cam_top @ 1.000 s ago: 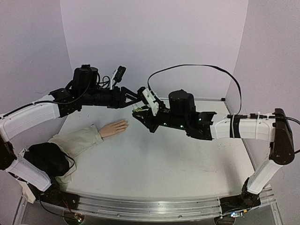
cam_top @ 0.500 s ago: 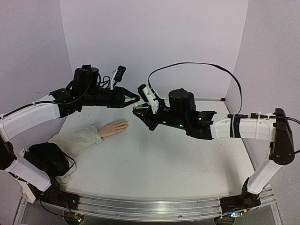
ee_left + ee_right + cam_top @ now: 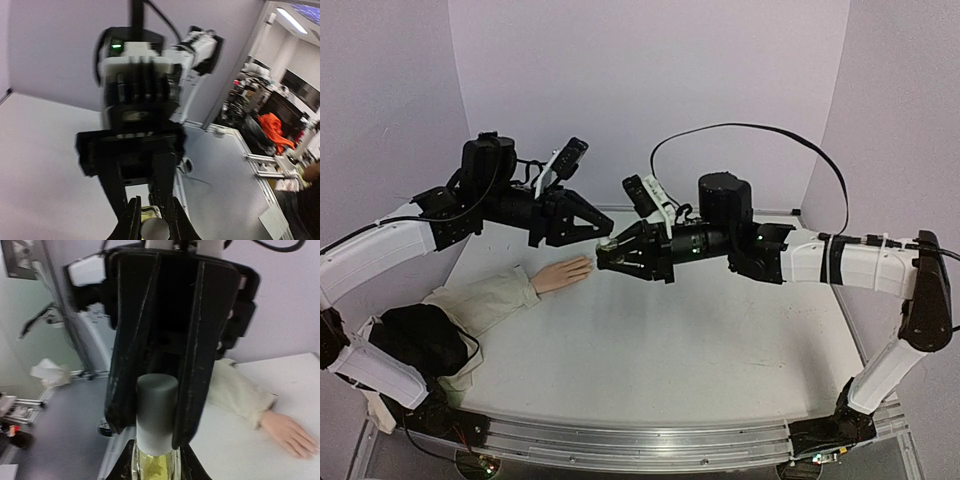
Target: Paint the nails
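Note:
A small bottle (image 3: 156,466) of yellowish-green liquid with a grey cap (image 3: 157,407) hangs in the air between both grippers. My right gripper (image 3: 609,254) is shut on its glass body. My left gripper (image 3: 600,236) faces it, and its fingers (image 3: 125,365) are shut on the cap (image 3: 154,230). Just below and to the left lies the pale peach mannequin hand (image 3: 564,273), palm down, in a beige sleeve (image 3: 485,300). The nails at its fingertips (image 3: 588,263) are too small to make out. In the right wrist view the hand (image 3: 290,432) lies at the lower right.
The white table (image 3: 660,340) is walled by lilac panels at the back and both sides. A black cloth (image 3: 415,340) rests over the sleeve's end. A black cable (image 3: 750,128) loops above the right arm. A metal rail (image 3: 620,440) runs along the near edge.
My left gripper has shut on the bottle's cap. Both grippers have come down and slightly left, closer to the mannequin hand, and the right wrist has turned to point left.

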